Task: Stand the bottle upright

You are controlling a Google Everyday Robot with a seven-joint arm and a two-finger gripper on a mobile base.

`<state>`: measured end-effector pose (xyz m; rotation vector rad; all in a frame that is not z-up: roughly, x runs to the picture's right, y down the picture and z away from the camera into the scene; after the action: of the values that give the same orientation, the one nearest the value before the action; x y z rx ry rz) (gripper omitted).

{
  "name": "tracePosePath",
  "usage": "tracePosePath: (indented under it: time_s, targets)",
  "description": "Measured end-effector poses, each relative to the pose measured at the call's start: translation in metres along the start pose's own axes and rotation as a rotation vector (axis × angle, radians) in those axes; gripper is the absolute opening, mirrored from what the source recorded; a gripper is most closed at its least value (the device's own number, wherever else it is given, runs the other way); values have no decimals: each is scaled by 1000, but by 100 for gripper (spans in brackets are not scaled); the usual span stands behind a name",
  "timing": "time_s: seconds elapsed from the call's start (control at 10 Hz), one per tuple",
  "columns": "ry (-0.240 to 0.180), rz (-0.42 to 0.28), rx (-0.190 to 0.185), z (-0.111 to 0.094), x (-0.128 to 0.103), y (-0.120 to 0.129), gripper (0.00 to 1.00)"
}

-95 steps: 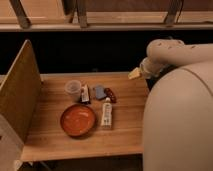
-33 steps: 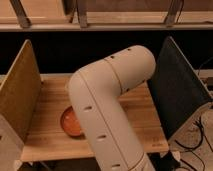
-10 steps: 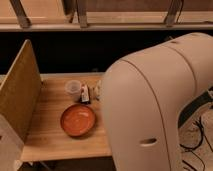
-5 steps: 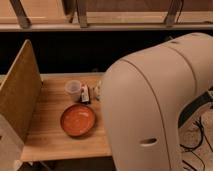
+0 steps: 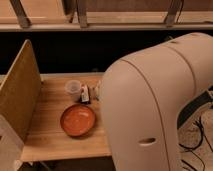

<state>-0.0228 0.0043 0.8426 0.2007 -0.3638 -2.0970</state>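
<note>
The bottle is hidden: my arm's large cream housing [image 5: 155, 105] fills the right half of the camera view and covers the part of the wooden table [image 5: 50, 107] behind it. The gripper is out of view. The orange bowl [image 5: 78, 120] sits on the table just left of the arm.
A translucent white cup [image 5: 73, 88] stands behind the bowl, with a small dark-labelled box-like item [image 5: 85, 93] beside it. A tall board panel [image 5: 17, 92] walls the table's left side. A dark ledge and railing [image 5: 75, 30] run behind. Cables [image 5: 200, 135] lie on the floor at right.
Since the earliest frame my arm has swung across the view and now covers the right side of the table, where the bottle lay. My arm has moved only slightly in the last second.
</note>
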Motion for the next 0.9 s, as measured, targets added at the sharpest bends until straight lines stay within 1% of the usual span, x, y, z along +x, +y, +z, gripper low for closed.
tracePosePath:
  time_s: [0.3,0.6,0.7,0.9]
  targets:
    - [23,-94,-36,2,16,5,0]
    - [44,-130,-42,2,19,3,0]
    - [62,-136,-43,1,21,2,0]
    - [127,-147,-47,-2,29,3,0]
